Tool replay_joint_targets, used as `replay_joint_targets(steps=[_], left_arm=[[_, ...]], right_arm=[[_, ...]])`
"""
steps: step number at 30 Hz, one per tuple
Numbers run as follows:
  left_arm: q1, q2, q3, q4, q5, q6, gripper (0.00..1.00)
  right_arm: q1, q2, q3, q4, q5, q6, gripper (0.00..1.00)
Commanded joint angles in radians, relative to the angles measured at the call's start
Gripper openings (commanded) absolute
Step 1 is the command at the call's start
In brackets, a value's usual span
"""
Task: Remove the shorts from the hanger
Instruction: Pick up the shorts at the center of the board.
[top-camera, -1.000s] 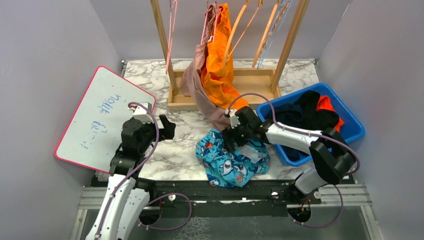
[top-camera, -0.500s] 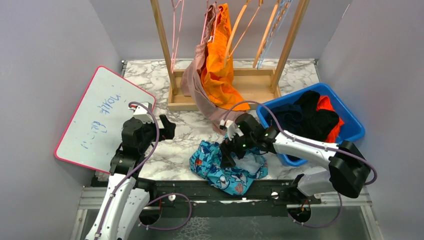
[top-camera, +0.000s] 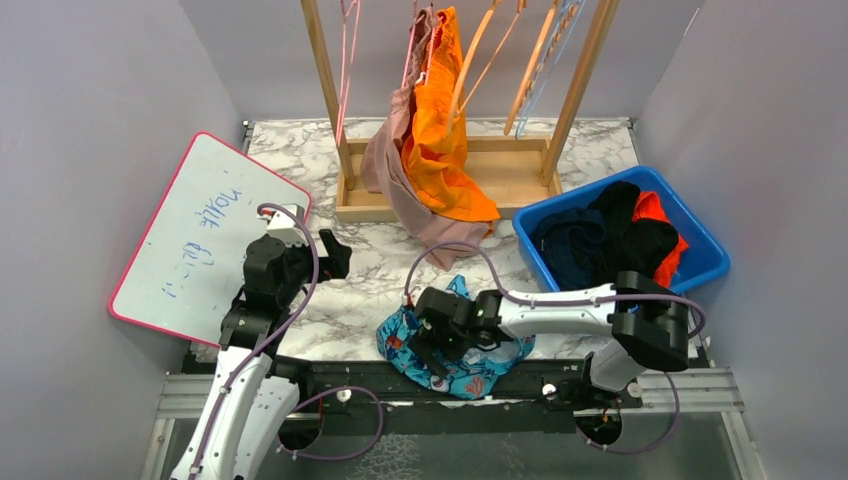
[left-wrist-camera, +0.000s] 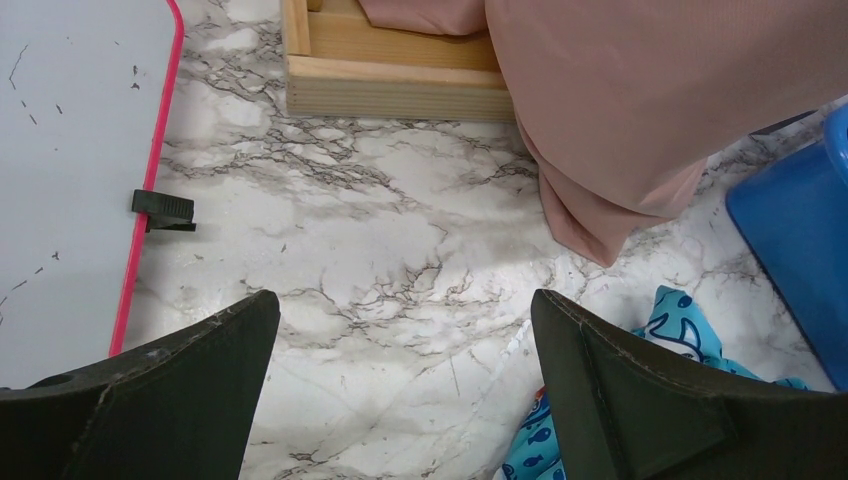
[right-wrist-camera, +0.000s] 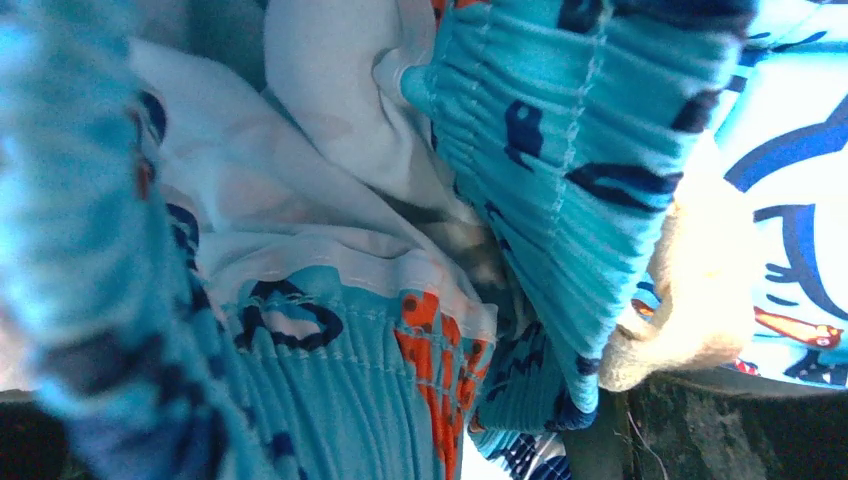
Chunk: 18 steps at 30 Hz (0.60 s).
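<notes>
The blue cartoon-print shorts (top-camera: 470, 365) lie bunched at the table's near edge. They fill the right wrist view (right-wrist-camera: 350, 380). My right gripper (top-camera: 432, 345) is buried in them and still wide open; one dark finger (right-wrist-camera: 700, 420) shows beside the waistband. Dusty pink shorts (top-camera: 385, 165) and bright orange shorts (top-camera: 440, 150) hang on hangers from the wooden rack (top-camera: 350, 205). My left gripper (top-camera: 335, 255) is open and empty above the marble, left of the blue shorts (left-wrist-camera: 690, 325). The pink shorts (left-wrist-camera: 640, 100) hang ahead of it.
A blue bin (top-camera: 700, 260) at the right holds dark navy shorts (top-camera: 620, 235) and red-orange shorts (top-camera: 655, 208). A pink-edged whiteboard (top-camera: 195, 235) leans at the left. Several bare hangers hang on the right of the rack. The rack's wooden base (left-wrist-camera: 390, 85) stands ahead of the left gripper.
My right gripper has moved left and toward the near edge, shifting the blue shorts slightly. The left arm has not moved.
</notes>
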Motion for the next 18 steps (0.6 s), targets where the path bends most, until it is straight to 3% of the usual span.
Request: replay_joint_targets(steps=[1,5,8,10,15,18], left_arm=[[0.004,-0.006,-0.01,0.031,0.007,-0.001,0.98],[0.003,-0.007,-0.009,0.03,0.006,-0.001,0.98],[0.004,-0.009,-0.01,0.03,0.006,-0.001,0.98],[0.003,-0.009,-0.01,0.031,0.005,-0.001,0.98],[0.003,-0.007,-0.01,0.031,0.007,-0.001,0.98],[0.003,-0.007,-0.01,0.031,0.01,-0.001,0.98]], right_arm=[[0.073,0.133,-0.007,-0.068,0.338,0.148,0.94],[0.093,0.186,0.035,-0.076,0.465,0.226,0.8],[0.093,0.172,0.049,-0.07,0.531,0.263,0.6],[0.094,0.139,0.034,-0.042,0.563,0.265,0.53],[0.091,-0.023,-0.017,0.045,0.632,0.216,0.34],[0.083,-0.162,-0.062,0.113,0.635,0.18,0.3]])
